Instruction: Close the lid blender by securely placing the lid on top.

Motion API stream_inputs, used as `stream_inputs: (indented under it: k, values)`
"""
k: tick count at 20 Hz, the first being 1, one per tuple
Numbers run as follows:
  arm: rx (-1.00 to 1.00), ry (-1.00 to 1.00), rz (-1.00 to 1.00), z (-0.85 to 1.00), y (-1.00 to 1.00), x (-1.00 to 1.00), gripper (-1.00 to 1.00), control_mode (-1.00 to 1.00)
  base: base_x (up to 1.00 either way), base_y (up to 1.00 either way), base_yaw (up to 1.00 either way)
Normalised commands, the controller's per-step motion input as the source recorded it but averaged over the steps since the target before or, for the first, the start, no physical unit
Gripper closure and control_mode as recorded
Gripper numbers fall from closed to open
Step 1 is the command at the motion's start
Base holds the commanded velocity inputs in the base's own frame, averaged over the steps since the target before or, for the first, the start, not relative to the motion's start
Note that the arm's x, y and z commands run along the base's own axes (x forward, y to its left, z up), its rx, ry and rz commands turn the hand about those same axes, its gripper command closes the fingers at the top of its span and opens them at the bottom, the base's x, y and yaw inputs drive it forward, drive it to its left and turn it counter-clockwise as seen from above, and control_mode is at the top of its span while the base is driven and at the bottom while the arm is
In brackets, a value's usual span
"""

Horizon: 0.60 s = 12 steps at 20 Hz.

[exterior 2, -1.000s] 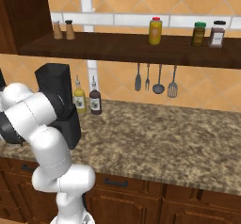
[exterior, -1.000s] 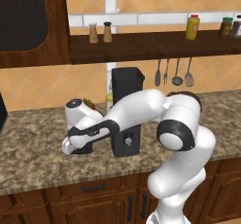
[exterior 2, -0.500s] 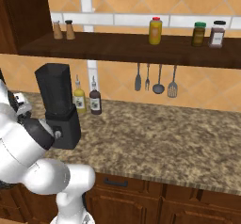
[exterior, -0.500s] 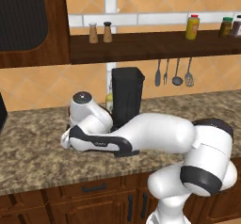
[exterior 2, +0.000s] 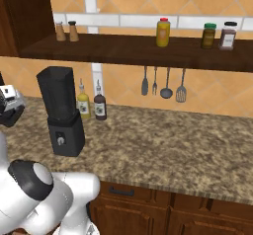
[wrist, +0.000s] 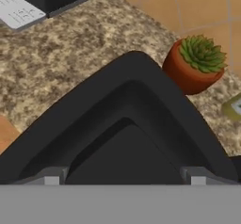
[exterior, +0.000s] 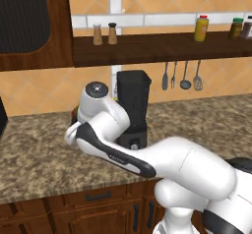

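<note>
In the hand view a large black rounded-corner shape, the lid [wrist: 127, 138], lies right in front of the pincer [wrist: 123, 178], whose two grey tips show at the lid's lower edge, one at each side. They seem to sit at the lid's sides, but whether they press on it I cannot tell. Beyond the lid is the speckled granite surface [wrist: 70, 49], and to the right a terracotta plant pot [wrist: 193, 70] with a green succulent stands on it, near the tiled wall.

In the left base view the white arm sweeps from the lower right toward the left, its wrist raised over the surface [exterior: 39, 164] just left of the blender [exterior: 133, 107]. The blender stands upright at the middle of the surface, its dark jar on a boxy base with a small round knob; the jar's top looks open in the right base view [exterior 2: 60, 108].

Behind the blender, against the wall, stand a yellowish bottle [exterior 2: 83, 103] and a dark bottle [exterior 2: 100, 103], side by side. Further right, utensils [exterior 2: 163, 83] hang under the wooden shelf [exterior 2: 138, 49], which carries shakers and jars.
</note>
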Motion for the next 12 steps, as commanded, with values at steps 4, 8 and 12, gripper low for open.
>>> stream_inputs:
  k: [4,8,12]
  values:
    - [0.00,-0.09,-0.12,0.95,-0.25,-0.31,1.00,-1.00,0.00,0.00,0.00]
    - [0.00,-0.07,-0.12,0.88,-0.33,-0.19,1.00,-1.00,0.00,0.00,0.00]
    - [0.00,-0.05,-0.12,0.66,-0.50,-0.25,1.00,-1.00,0.00,0.00,0.00]
